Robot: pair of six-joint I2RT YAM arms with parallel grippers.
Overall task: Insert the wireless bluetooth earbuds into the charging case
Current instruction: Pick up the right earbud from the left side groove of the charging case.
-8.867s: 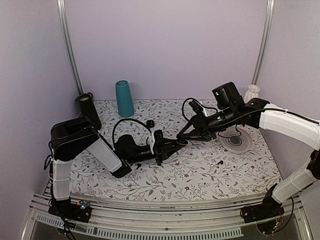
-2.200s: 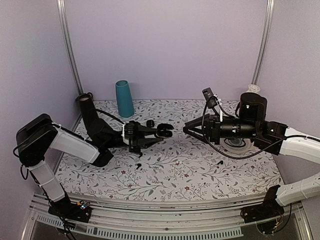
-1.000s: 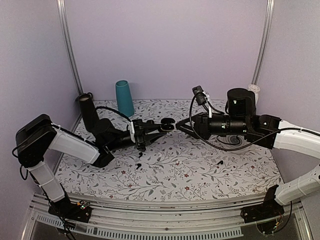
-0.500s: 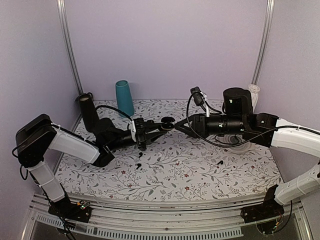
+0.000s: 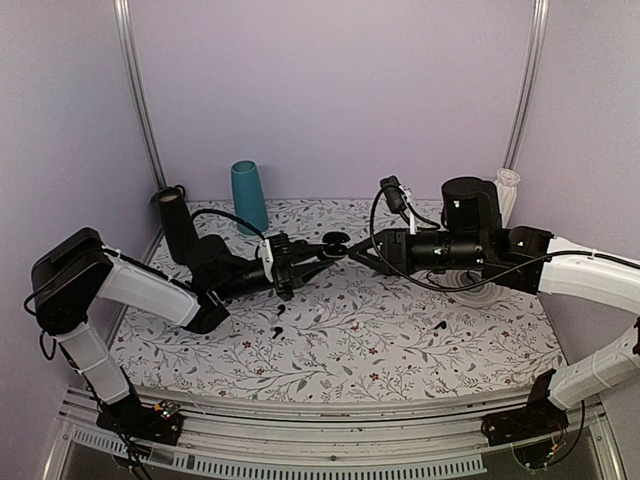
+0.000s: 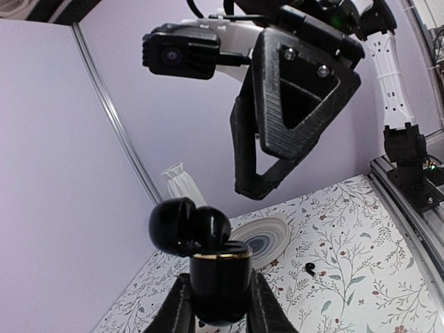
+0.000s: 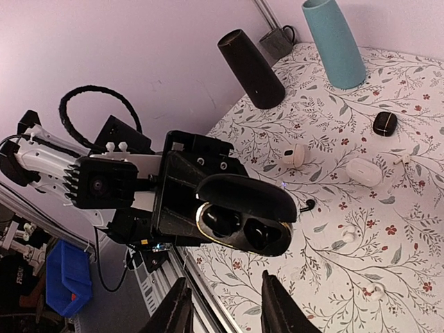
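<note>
My left gripper (image 6: 218,298) is shut on the charging case (image 6: 220,288), holding it in the air with its lid (image 6: 187,223) swung open. The right wrist view looks into the glossy black case (image 7: 244,227); its two wells look dark. My right gripper (image 7: 223,291) faces the case's mouth a little short of it, fingers apart with nothing between them. From above, the two grippers meet tip to tip around the case (image 5: 334,245) over the middle of the table. One black earbud (image 5: 438,325) lies on the cloth at the right and another black earbud (image 5: 277,331) at the left.
A teal cup (image 5: 249,197) and a black cylinder (image 5: 178,225) stand at the back left. A striped plate (image 6: 267,239) lies under the right arm. Two white cases (image 7: 364,171), a small black case (image 7: 385,123) and white earbuds (image 7: 345,232) lie on the floral cloth.
My right gripper has moved left until its fingertips are just in front of the open case. The left gripper has lifted the case slightly and kept its hold.
</note>
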